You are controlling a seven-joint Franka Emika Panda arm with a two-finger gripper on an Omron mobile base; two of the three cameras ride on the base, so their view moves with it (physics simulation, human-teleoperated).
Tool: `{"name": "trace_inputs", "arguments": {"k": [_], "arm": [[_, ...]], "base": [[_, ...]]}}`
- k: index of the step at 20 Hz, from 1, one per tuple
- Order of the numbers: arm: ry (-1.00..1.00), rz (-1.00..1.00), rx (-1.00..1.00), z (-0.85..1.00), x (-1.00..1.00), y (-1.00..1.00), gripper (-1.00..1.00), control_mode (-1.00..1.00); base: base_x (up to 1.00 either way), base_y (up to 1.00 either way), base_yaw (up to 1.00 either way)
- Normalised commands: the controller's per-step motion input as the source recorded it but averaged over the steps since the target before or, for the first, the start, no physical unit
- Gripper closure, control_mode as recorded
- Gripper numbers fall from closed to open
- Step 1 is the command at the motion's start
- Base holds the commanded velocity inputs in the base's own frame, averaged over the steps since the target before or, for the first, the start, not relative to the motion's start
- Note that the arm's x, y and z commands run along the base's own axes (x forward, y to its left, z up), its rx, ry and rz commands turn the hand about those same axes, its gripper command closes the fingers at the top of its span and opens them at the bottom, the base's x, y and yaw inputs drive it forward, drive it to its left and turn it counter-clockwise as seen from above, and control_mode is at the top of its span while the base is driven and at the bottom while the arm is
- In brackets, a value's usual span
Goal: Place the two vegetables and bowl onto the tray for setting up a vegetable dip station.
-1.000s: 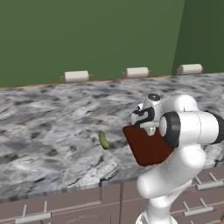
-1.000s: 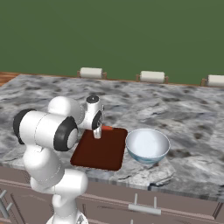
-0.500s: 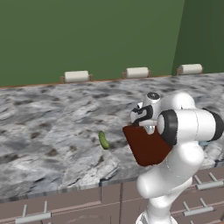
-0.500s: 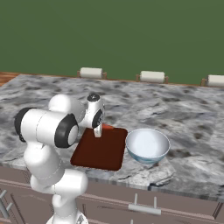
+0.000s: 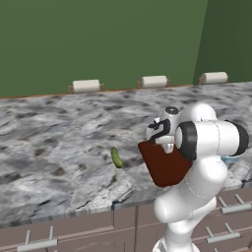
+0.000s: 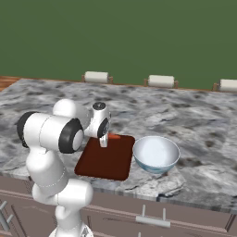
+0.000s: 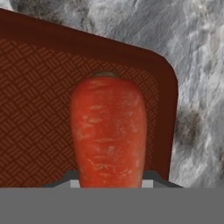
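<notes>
In the hand view the red vegetable (image 7: 108,131) runs straight out from between my fingers, above a rounded corner of the dark reddish-brown tray (image 7: 35,100). My gripper (image 6: 104,140) is shut on this red vegetable (image 6: 114,136) low over the tray's (image 6: 104,162) far edge; whether it touches the board I cannot tell. The pale bluish bowl (image 6: 156,153) stands on the counter just right of the tray. From the left base view the green vegetable (image 5: 116,157) lies on the counter left of the tray (image 5: 165,165), apart from my gripper (image 5: 156,140).
The grey marbled counter (image 6: 194,115) runs back to a green wall, with three pale fittings (image 6: 161,81) along its rear edge. Drawer fronts with handles (image 6: 152,222) sit below the counter's front edge. My own arm hides part of the tray's left side.
The hand has stayed about where it was over the tray's far edge, still holding the red vegetable. The bowl and green vegetable have not moved.
</notes>
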Motion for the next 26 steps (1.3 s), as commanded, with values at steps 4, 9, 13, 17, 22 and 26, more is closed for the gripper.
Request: {"name": "trace_inputs", "arguments": {"k": [4, 9, 13, 17, 22, 26], "arm": [[0.0, 0.0, 0.0, -0.16, 0.0, 0.0, 1.0, -1.0], [0.0, 0.0, 0.0, -0.12, 0.01, 0.0, 1.0, -1.0], [0.0, 0.0, 0.0, -0.06, 0.08, 0.0, 1.0, -1.0], [0.0, 0.0, 0.0, -0.04, 0.19, 0.0, 1.0, -1.0], [0.0, 0.0, 0.0, -0.03, 0.22, 0.0, 1.0, -1.0], [0.0, 0.0, 0.0, -0.03, 0.1, 0.0, 1.0, -1.0]], "base": [[0.0, 0.0, 0.0], [0.0, 0.0, 0.0], [0.0, 0.0, 0.0], [0.0, 0.0, 0.0], [0.0, 0.0, 0.0], [0.0, 0.0, 0.0]]}}
